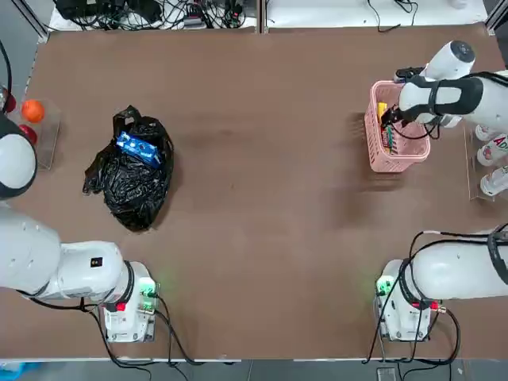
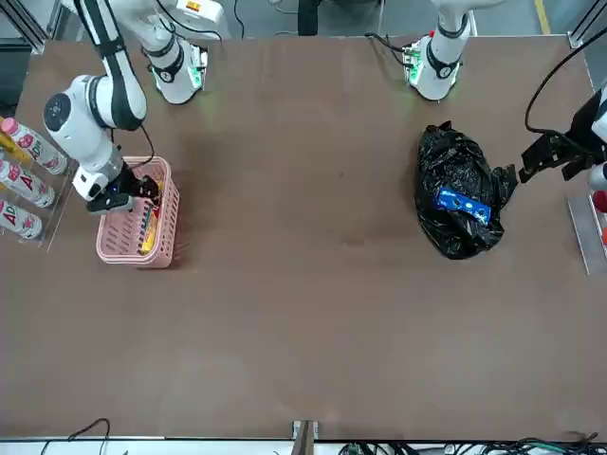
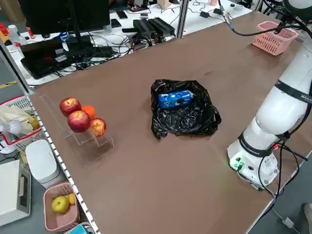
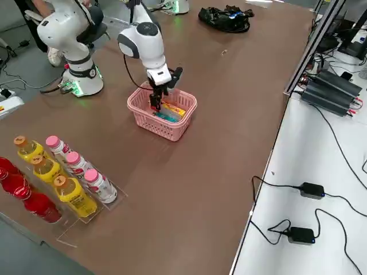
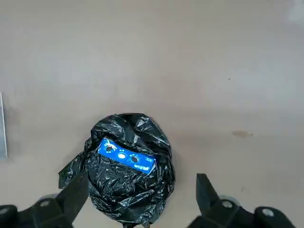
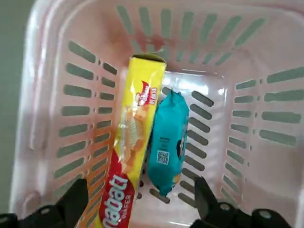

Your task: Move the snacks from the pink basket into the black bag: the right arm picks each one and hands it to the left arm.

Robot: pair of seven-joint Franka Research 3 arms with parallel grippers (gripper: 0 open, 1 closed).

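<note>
Right arm [image 1: 444, 95]: extended far forward from its base, wrist bent downward. Right claw [image 6: 137, 202]: pointing down, fingers spread wide, nothing between them, tips lowered just within the rim of the container below. Left arm [image 1: 48, 266]: folded back toward the robot's left edge of the tabletop, held raised. Left claw [image 5: 142, 202]: facing downward from height, fingers spread apart and empty, clear of everything beneath.
</note>
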